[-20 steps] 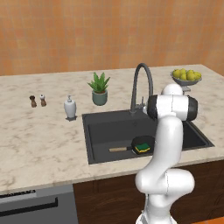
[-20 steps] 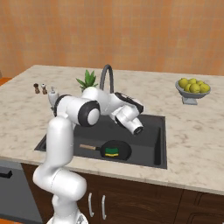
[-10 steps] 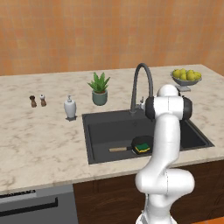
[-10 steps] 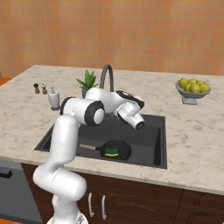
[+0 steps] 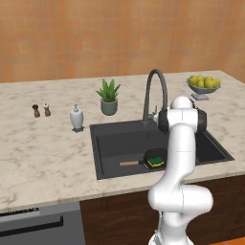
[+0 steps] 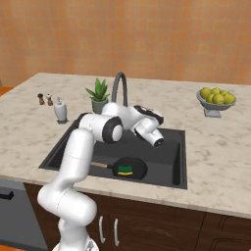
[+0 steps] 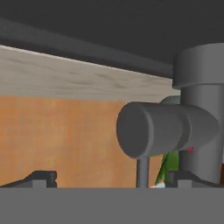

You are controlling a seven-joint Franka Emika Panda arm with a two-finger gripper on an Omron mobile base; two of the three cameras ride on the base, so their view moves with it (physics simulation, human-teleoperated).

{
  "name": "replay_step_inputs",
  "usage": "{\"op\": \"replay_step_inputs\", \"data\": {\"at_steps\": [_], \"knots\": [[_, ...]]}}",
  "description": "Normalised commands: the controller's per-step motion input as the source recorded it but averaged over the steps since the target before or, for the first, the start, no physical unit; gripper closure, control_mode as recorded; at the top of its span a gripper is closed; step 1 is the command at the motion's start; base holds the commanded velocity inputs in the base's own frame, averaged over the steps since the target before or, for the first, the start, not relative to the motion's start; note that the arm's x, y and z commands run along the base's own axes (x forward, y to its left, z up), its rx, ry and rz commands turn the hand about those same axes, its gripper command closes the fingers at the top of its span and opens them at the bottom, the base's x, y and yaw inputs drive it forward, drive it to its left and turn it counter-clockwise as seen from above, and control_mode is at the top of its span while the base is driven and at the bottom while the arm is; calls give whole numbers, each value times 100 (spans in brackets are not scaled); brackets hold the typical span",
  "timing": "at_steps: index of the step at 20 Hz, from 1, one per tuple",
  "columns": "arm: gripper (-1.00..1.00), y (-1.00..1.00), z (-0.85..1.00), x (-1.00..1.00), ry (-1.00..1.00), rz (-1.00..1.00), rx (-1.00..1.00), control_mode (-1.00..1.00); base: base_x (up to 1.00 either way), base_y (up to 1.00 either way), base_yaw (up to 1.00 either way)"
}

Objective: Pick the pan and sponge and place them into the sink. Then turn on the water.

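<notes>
Swinging back from over the sink point(image 6: 179, 162), the gripper point(image 7: 111, 181) now faces the faucet lever point(image 7: 151, 130); jaws spread wide, empty; lever just ahead between them, barrel crosswise; pan point(image 6: 128, 168) and sponge point(image 6: 125, 169) lie in the basin

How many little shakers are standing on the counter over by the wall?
2. A dark shaker and a lighter-topped shaker stand side by side at the far left of the counter, left of the white soap bottle. None looks hidden.

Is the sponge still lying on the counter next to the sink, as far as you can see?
No, the sponge rests on the pan, which lies on the floor of the sink.
</notes>
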Motion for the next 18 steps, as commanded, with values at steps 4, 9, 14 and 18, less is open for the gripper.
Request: {"op": "replay_step_inputs", "data": {"at_steps": [4,9,14,18], "knots": [[-100,0,-1,35,0,-1,1,-100,0,0,0],[-100,0,0,34,0,-2,1,-100,0,0,0],[100,-8,-3,29,0,-3,4,-100,0,0,0],[100,-26,-4,12,0,-7,7,-100,0,0,0]]}}
